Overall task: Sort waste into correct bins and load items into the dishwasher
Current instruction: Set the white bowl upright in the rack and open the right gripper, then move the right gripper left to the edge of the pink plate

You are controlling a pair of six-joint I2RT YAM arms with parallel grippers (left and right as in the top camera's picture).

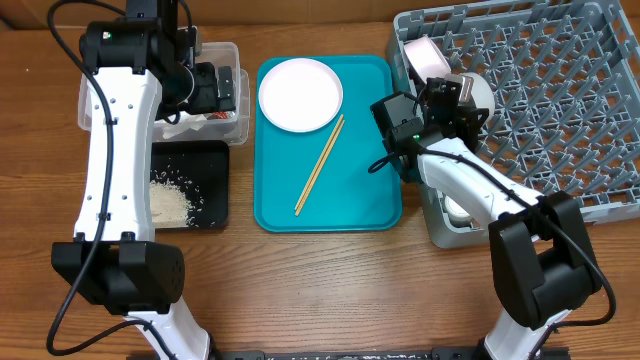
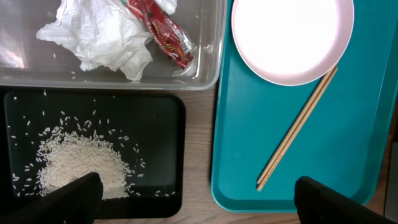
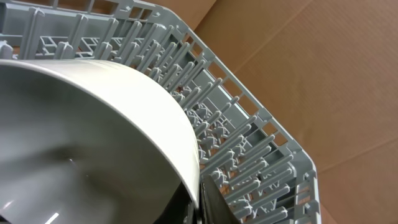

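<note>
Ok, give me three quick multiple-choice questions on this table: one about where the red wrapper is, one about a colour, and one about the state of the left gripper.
1. The red wrapper lies
A. inside the clear tub
B. beside it
C. under it

2. The serving tray under the plate is
A. black
B. teal
C. grey

3. The left gripper is
A. shut on something
B. out of view
C. open, holding nothing

Answers:
1 A, the left wrist view shows it within the tub's walls, next to the napkin.
2 B, teal shows all round the plate in both the overhead and left wrist views.
3 C, its jaws stand wide apart with nothing between them.
</note>
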